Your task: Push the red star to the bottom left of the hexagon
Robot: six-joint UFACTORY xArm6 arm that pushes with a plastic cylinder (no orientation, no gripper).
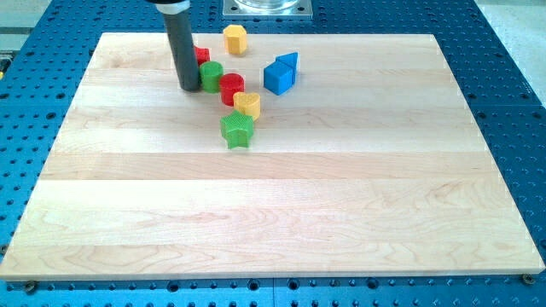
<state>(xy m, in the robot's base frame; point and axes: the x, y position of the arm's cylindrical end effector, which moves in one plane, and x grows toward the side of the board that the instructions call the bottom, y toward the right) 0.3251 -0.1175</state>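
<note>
Blue perforated table (503,77), pale wood board (281,213), dark rod (181,51); red (232,88), green (237,130), yellow (235,39) and blue (281,74) blocks.

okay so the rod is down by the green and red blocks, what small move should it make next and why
Probably ease my tip toward the view's top-right, behind the red block partly hidden by the rod. My tip touches the green cylinder instead, and the yellow hexagon sits to the view's right.

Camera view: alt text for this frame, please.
My tip rests beside a green cylinder, a partly hidden red block behind it. Nearby sit a red cylinder, two yellow blocks, a green star and a blue block.
</note>
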